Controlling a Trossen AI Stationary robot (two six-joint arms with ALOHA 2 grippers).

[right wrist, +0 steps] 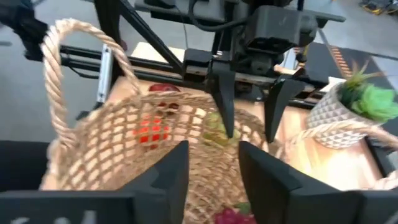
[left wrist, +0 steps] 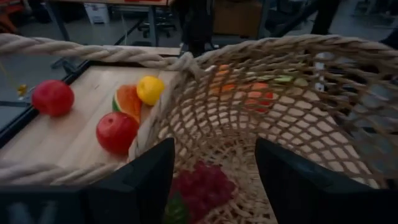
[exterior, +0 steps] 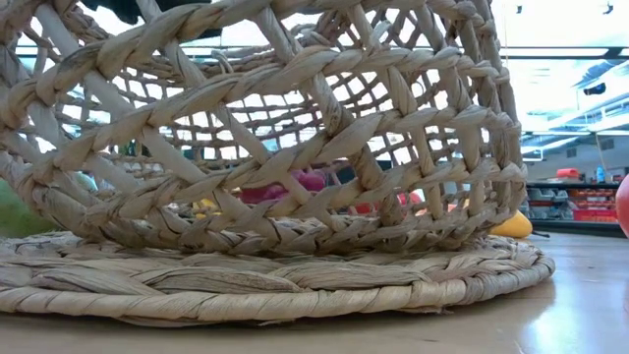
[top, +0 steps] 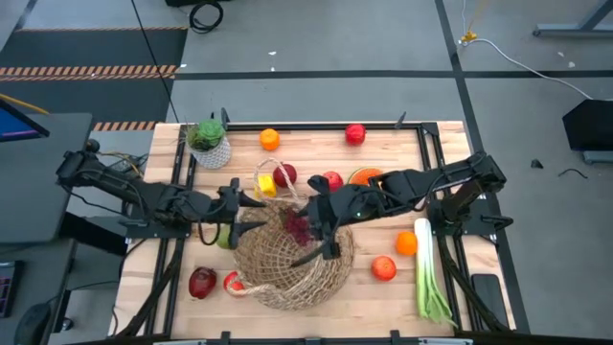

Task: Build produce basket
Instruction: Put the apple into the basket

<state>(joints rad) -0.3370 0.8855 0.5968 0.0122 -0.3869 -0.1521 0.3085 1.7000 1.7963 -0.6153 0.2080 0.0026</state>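
The tan wicker basket stands mid-table, its mouth facing up, and it fills the low view. Purple grapes lie inside it on the weave, and also show in the high view. My left gripper is open at the basket's left rim, both fingers over the inside. My right gripper is open and empty over the basket's inside, just above the grapes. A green pear lies beside the basket. My left gripper has its open fingers reaching in past the basket's left rim. I cannot tell whether they touch it.
Loose on the table: a lemon, apples, oranges and a leek at the right. A potted plant stands at the far left. The basket's loop handle runs close by my left gripper.
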